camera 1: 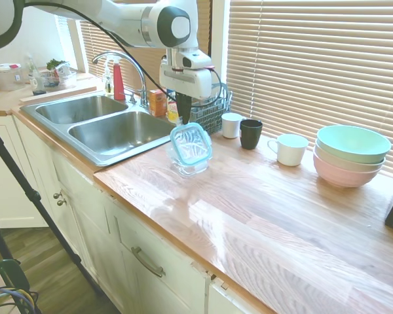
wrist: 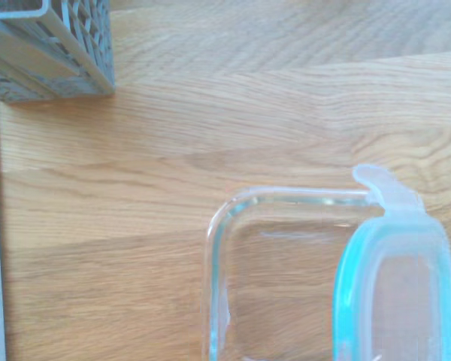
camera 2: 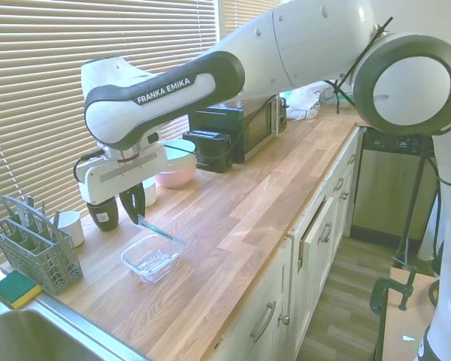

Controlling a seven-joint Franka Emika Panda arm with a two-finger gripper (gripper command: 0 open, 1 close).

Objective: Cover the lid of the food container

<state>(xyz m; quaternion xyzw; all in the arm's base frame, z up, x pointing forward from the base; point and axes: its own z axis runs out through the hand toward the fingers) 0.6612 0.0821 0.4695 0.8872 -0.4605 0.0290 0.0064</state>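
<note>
1 gripper (camera 1: pixel 184 118) holds the lid (camera 1: pixel 190 144) tilted, fingers pinching its far edge, just above the container (camera 1: pixel 190 165) on the table (camera 1: pixel 262 209). Released at this slant, it could land crooked or slide off the rim.

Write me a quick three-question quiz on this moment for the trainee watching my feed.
1. True or false: the lid already lies flat and sealed on the glass dish.
2. What is the claw doing? A) shut on the lid B) open above the sink C) shut on a mug
3. Fill in: the grey cutlery basket stands between the dish and the ____.

Key:
1. False; the lid is tilted in the air over the dish, held by its upper edge.
2. A
3. window
</note>
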